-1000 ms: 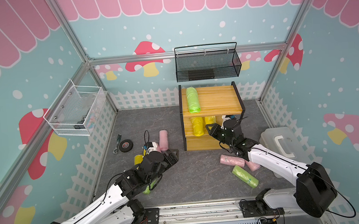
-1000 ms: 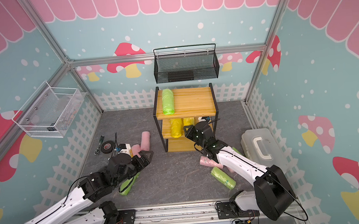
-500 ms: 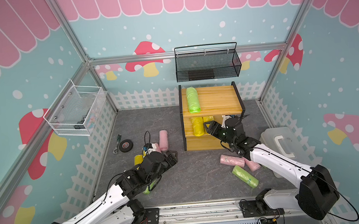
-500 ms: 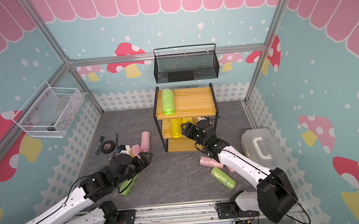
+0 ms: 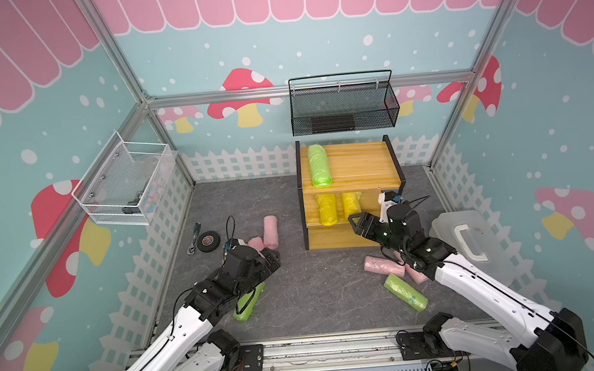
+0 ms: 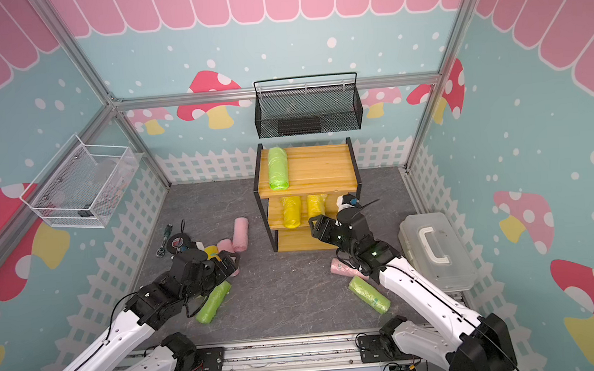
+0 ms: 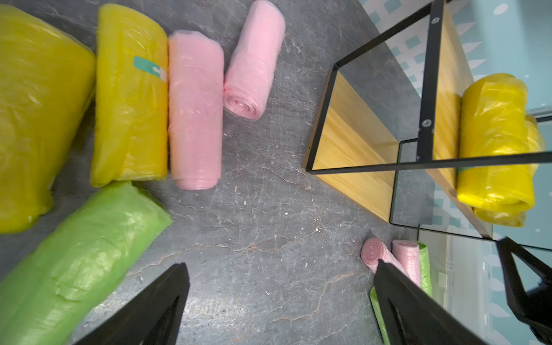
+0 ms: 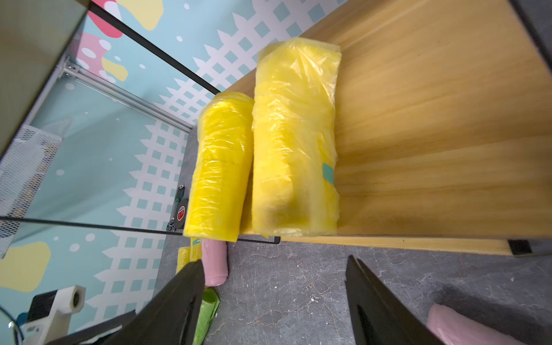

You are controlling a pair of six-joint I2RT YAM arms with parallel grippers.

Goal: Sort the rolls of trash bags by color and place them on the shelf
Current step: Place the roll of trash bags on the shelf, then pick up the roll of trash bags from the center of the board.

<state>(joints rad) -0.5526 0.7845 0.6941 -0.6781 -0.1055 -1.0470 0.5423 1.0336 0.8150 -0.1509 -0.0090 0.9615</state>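
Jaws on your left gripper (image 7: 280,265) stand wide and empty above the gray floor (image 7: 268,209). Beside it lie a lime green roll (image 7: 80,257), two floor yellow rolls (image 7: 131,98) and two pink rolls (image 7: 195,110). Your right gripper (image 8: 274,260) is also parted and holds nothing, just in front of the shelf (image 8: 433,119) at its middle board, where two shelved yellow rolls (image 8: 295,143) lie side by side. Farther back, one green roll (image 5: 318,165) lies on the top board.
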